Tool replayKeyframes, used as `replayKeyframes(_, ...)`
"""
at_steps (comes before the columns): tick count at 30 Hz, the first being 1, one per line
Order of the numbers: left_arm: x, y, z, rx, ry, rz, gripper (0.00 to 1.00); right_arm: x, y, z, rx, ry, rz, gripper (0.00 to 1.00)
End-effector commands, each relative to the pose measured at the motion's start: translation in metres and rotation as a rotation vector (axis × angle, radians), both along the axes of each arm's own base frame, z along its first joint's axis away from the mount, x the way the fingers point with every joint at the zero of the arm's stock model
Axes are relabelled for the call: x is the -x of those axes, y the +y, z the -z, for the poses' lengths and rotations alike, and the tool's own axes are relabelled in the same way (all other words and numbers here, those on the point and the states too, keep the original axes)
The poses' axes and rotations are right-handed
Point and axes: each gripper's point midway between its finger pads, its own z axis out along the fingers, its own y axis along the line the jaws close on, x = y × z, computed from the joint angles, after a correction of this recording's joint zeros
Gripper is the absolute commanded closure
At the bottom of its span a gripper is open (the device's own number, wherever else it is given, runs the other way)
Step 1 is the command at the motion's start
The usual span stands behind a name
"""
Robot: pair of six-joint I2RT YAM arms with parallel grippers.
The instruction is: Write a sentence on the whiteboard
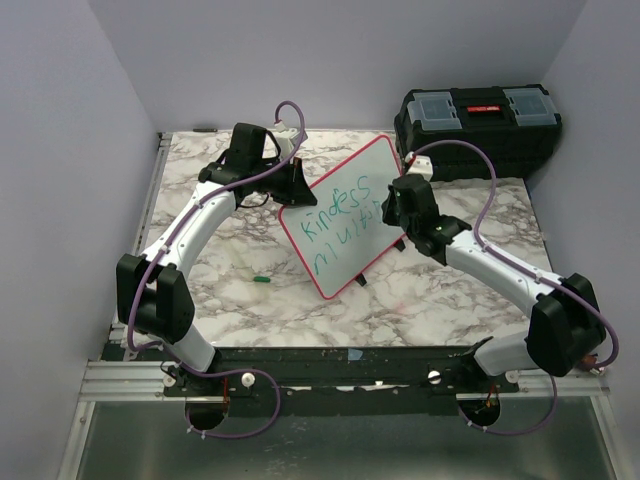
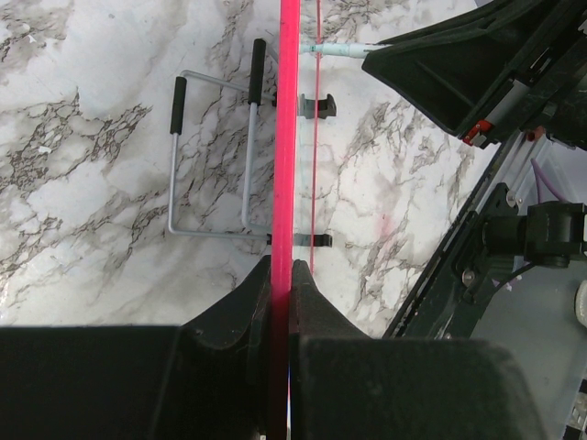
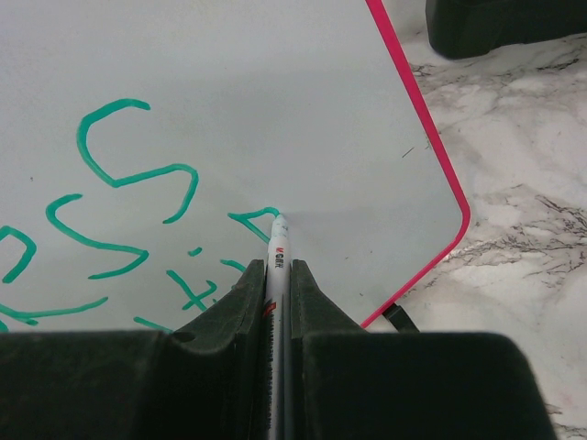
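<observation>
Pinching the red rim, the left claw point(image 2: 280, 275) is clamped on the whiteboard point(image 1: 375, 165), which is held tilted above the desk point(image 1: 400, 300) just beside the black toolbox point(image 1: 478, 120). A marker point(image 3: 276, 252) is gripped tight in the right claw point(image 3: 277, 273), its tip touching the board at the end of line 2 of the sentence point(image 1: 340, 208). Bare board is found on the toolbox side of the tip, w/ the line's long axis running that way. The right arm is nearer the toolbox. Tip contact is shown by both wrist views. The board edge-on & a wire stand point(image 2: 215, 156) on its far-from-toolbox side are shown by the left wrist only.
</observation>
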Motion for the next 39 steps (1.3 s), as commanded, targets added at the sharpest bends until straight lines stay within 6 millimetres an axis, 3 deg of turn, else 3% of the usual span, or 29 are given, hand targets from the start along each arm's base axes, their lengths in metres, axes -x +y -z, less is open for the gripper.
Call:
replayKeyframes(1,-0.008,0.01,-0.008,-0.052,-0.111,-0.024,1.0,0.007,0.006,0.003,-0.036,0.017,-0.035,0.99)
replayKeyframes(9,-0.007,0.01,-0.009,-0.051,-0.115,-0.022,1.0,0.012,0.005,-0.008,-0.059,0.001,-0.045,1.0)
replayKeyframes(18,-0.006,0.01,-0.011,-0.05,-0.118,-0.021,1.0,0.013,-0.012,-0.028,-0.043,-0.046,0.024,0.99)
replayKeyframes(23,-0.006,0.01,-0.011,-0.05,-0.119,-0.021,1.0,0.007,-0.017,-0.035,-0.024,-0.067,0.056,0.99)
replayKeyframes(39,-0.006,0.009,-0.01,-0.051,-0.117,-0.018,1.0,-0.021,-0.003,-0.034,-0.018,-0.062,0.043,0.99)
